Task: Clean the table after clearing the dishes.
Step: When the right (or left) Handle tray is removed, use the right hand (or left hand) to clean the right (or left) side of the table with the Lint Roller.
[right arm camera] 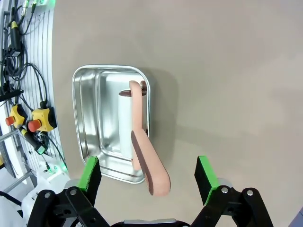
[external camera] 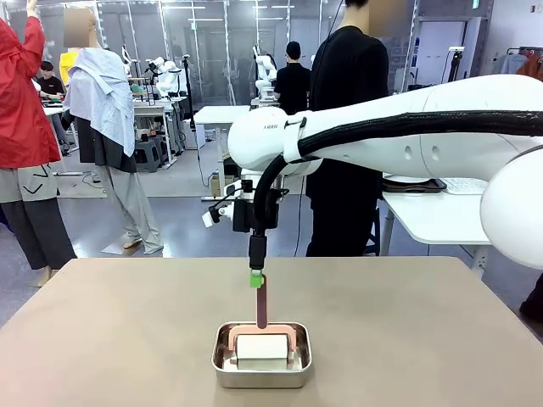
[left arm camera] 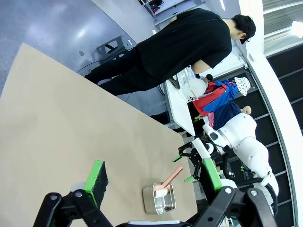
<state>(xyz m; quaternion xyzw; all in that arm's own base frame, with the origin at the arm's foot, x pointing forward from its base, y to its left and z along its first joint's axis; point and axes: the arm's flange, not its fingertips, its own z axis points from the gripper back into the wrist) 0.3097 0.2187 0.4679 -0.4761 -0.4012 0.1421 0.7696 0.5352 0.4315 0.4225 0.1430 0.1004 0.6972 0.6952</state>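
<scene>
The beige table [external camera: 102,339] carries a small steel pan [external camera: 222,366] near its front edge. In the pan lies a white roller [external camera: 261,347] whose pink handle [external camera: 261,307] stands up out of it. My right gripper [external camera: 255,280] hangs straight down over that handle. In the right wrist view the right gripper [right arm camera: 149,174] is open, and the handle's tip [right arm camera: 150,170] sits between the green pads, apart from both. My left gripper [left arm camera: 154,175] is open and holds nothing, high above the table [left arm camera: 57,123]. The dishes are out of view.
A person in black [external camera: 348,127] stands close to the table's far edge, right of centre. A white-topped table [external camera: 424,212] is behind at the right. Cables and emergency-stop buttons [right arm camera: 28,123] lie beyond the table's near edge.
</scene>
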